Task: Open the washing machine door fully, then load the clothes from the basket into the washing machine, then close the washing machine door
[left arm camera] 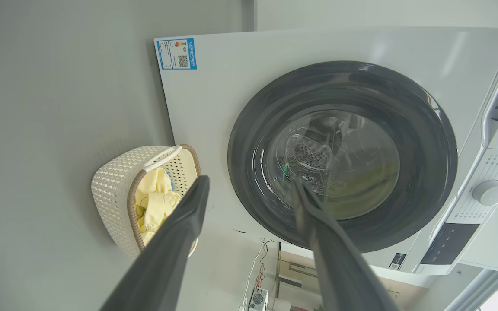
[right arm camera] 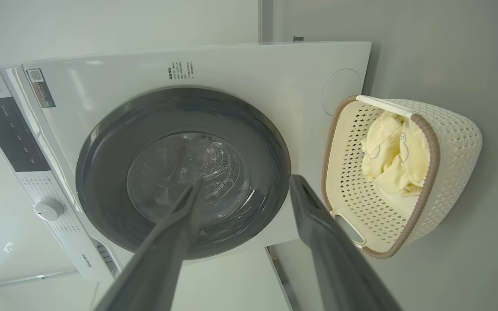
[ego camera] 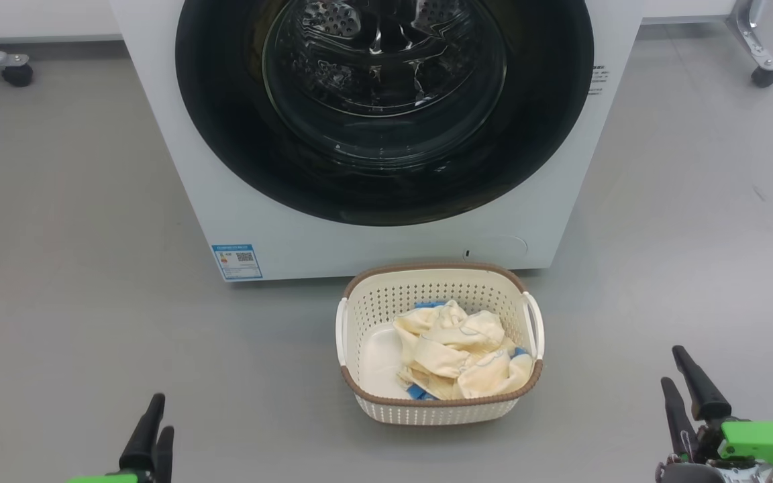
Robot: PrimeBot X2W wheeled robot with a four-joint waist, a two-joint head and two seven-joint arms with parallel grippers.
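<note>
Front-loading washing machine (ego camera: 333, 248) on a grey floor (ego camera: 58, 268), seen from the head camera. The washing machine door (ego camera: 384, 100) is shut, its glossy black ring lying flush against the white front, with the perforated steel drum visible through the glass bowl. A blue label (ego camera: 237, 261) sits at the lower left corner of the front panel. In the left wrist view a white control knob (left arm camera: 490, 192) stands on the panel beyond the door.

The basket (ego camera: 437, 409) stands upright on the floor just in front of the machine's lower edge, below the right half of the door and apart from the panel. Its 2 white handles face left and right. The clothes (ego camera: 460, 352), cream-yellow with blue trim, lie heaped in the right and middle part of the basket, leaving the left part of its floor bare.

The left gripper (ego camera: 160, 414) hangs over the floor at the lower left, its 2 fingers spread wide with nothing between them. The right gripper (ego camera: 672, 365) hangs at the lower right, likewise spread wide and empty. Both are well apart from the basket and the door. 2 caster wheels (ego camera: 17, 72) of other equipment rest on the floor beside the machine, 1 on each side.
</note>
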